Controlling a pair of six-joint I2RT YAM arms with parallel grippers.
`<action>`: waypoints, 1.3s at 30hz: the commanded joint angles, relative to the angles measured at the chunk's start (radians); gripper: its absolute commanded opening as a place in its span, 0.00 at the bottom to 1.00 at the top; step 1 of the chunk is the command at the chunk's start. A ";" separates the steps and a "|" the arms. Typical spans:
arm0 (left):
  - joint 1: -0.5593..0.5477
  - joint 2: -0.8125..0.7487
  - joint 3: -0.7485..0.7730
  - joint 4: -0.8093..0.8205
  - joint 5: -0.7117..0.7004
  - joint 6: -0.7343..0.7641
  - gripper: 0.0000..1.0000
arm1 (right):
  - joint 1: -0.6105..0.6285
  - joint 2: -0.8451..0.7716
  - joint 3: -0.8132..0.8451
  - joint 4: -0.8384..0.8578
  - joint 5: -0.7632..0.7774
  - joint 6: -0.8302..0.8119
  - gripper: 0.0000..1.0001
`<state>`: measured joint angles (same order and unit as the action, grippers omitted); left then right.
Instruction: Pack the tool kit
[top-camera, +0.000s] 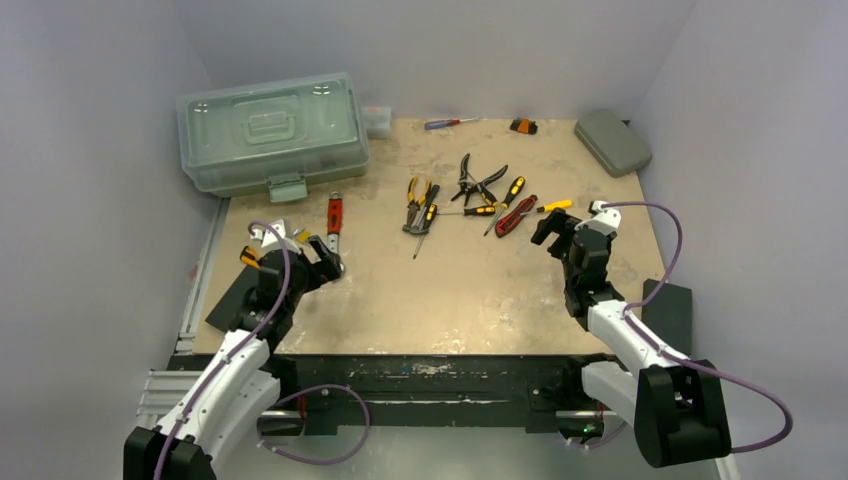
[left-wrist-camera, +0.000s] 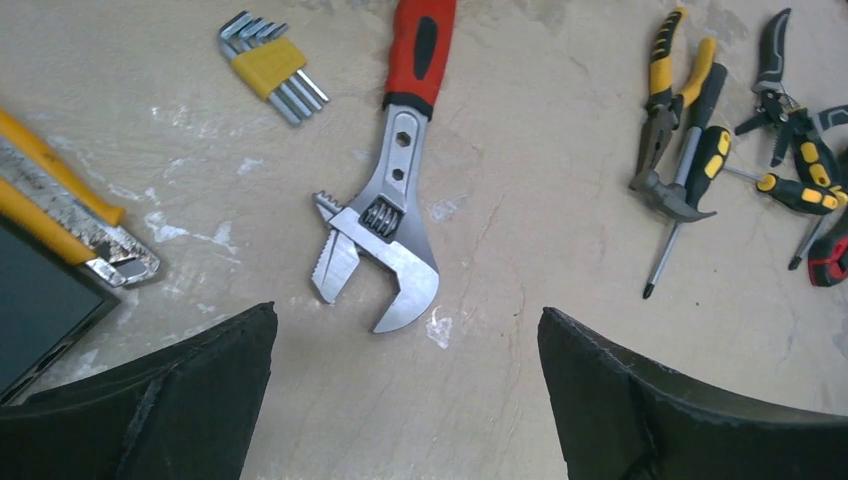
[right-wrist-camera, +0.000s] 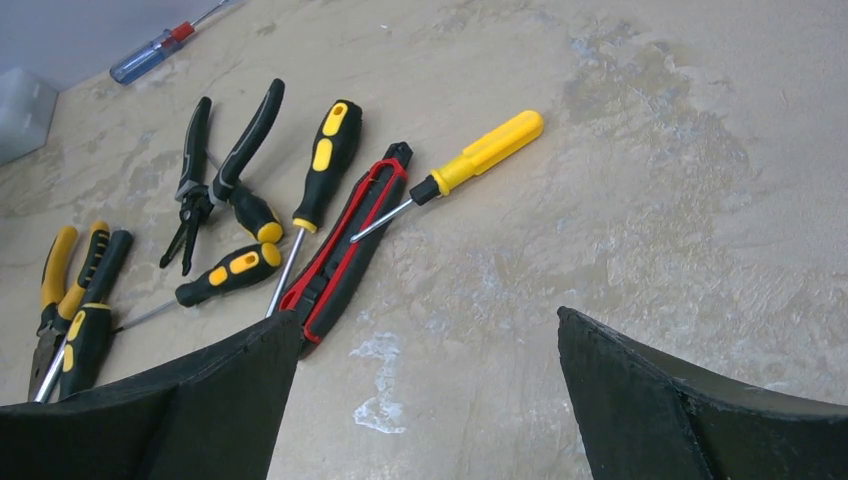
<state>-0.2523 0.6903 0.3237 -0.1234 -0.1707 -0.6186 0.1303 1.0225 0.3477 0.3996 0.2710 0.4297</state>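
Both claws gape empty, left gripper (left-wrist-camera: 405, 315) and right gripper (right-wrist-camera: 428, 316); the red-handled wrench (left-wrist-camera: 398, 165), mid-frame in the left wrist view, looks heavy and rigid, best grasped by its handle.

Glossy metal wrench (left-wrist-camera: 385, 235) on scuffed matt table (left-wrist-camera: 540, 150)

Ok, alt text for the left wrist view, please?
A red-handled adjustable wrench lies on the tabletop just ahead of the open left claw, untouched. Hex keys and a yellow utility knife lie at frame left, pliers and screwdrivers at frame right.
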 joint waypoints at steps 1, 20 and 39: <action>-0.005 0.012 0.068 -0.057 -0.118 -0.067 1.00 | 0.001 0.003 0.022 0.015 0.008 -0.005 0.99; 0.004 0.076 0.360 -0.309 -0.222 -0.189 1.00 | 0.002 0.006 0.022 0.020 0.005 -0.004 0.99; 0.252 0.449 1.039 -0.549 -0.269 -0.020 1.00 | 0.002 0.005 0.014 0.040 -0.034 0.015 0.99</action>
<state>-0.0177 1.0389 1.2366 -0.5869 -0.4088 -0.6823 0.1303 1.0275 0.3477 0.3996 0.2436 0.4343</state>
